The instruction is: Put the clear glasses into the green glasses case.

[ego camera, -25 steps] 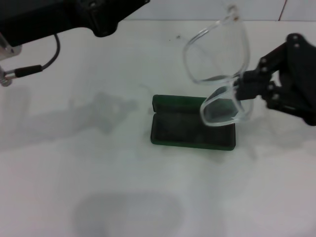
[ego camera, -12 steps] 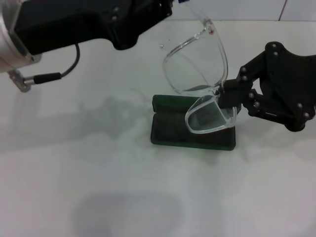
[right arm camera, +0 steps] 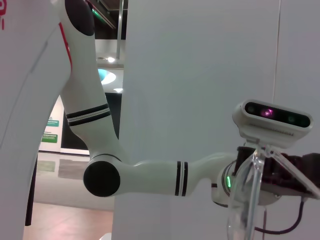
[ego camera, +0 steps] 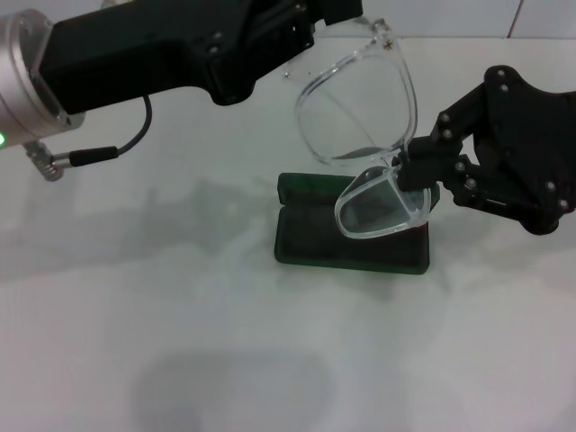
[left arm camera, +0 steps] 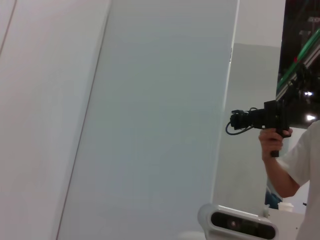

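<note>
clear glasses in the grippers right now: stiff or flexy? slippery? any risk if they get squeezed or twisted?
Likely light: the clear glasses hang over the green glasses case held at the bridge by the right gripper and at the upper temple by the left. Thin glossy frame suggests it is slippery and somewhat flexy. The left gripper sits at the upper temple; pulling against the right could twist or crack the hinge.

We could read no text, label, brand or number in any view. The green sign [right arm camera: 50, 135] at the left edge of the right wrist view carried marks too small to make out, and we saw no lettering on the green glasses case [ego camera: 315, 238].
</note>
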